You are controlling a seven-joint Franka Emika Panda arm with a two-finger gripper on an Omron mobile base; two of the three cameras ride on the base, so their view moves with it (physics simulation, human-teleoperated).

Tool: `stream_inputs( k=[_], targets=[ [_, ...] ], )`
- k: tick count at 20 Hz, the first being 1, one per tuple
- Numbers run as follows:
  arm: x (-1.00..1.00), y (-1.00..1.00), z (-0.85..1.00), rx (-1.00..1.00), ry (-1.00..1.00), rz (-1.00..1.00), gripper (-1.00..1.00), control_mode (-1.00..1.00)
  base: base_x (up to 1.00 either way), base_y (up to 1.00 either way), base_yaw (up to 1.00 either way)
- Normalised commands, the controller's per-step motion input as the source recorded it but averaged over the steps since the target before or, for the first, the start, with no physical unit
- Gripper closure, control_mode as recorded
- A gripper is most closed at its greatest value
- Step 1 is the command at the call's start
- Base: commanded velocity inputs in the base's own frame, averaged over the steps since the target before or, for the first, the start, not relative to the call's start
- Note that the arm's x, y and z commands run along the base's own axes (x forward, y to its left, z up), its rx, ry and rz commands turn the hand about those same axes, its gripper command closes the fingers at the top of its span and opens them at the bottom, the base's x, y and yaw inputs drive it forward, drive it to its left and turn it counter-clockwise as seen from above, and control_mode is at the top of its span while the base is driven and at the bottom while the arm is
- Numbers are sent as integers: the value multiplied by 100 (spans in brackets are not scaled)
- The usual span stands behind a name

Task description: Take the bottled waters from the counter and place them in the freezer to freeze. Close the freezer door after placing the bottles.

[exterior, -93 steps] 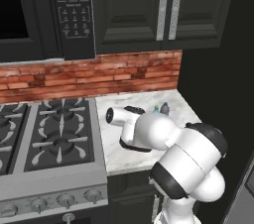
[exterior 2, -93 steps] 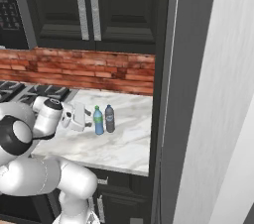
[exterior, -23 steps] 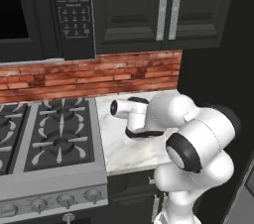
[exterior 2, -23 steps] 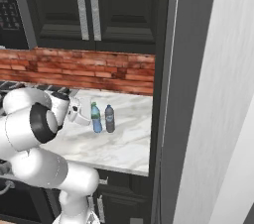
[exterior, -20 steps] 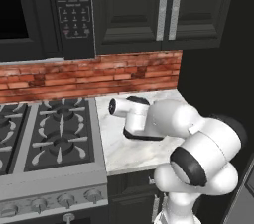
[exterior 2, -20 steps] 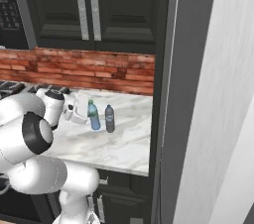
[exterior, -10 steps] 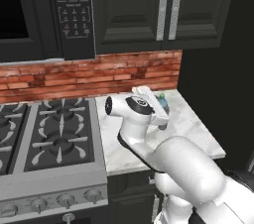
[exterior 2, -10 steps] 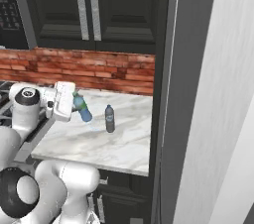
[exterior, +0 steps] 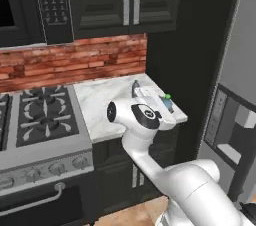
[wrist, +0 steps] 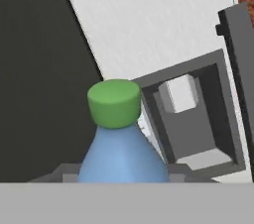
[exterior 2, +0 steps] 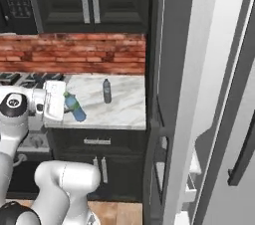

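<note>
The gripper [exterior 2: 63,107] grasps the translucent blue plastic bottle with a green cap [exterior 2: 73,107] off the white-grey marble counter [exterior 2: 124,109], while the slim greyish-dark bottle [exterior 2: 106,91] waits there and nothing is in the pale grey freezer [exterior 2: 172,169] yet.

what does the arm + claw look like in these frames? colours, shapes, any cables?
Glossy white arm of rounded, bulbous segments, with dark caps at the joints: a black disc with a grey ring sits on the wrist. The hand is a boxy white block, and the claw at its end has small dark tips. No cables are visible, but the black disc has a small white marking.
</note>
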Motion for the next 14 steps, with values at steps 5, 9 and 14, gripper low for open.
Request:
stream_inputs(
  k=[5, 9, 14],
  targets=[
    [0, 0, 0, 0, 0, 0, 100, 100, -100, 52, -62],
    [0, 0, 0, 0, 0, 0, 100, 100, -100, 32, -71],
    [0, 0, 0, 0, 0, 0, 100, 100, -38, -48, -74]
  ],
)
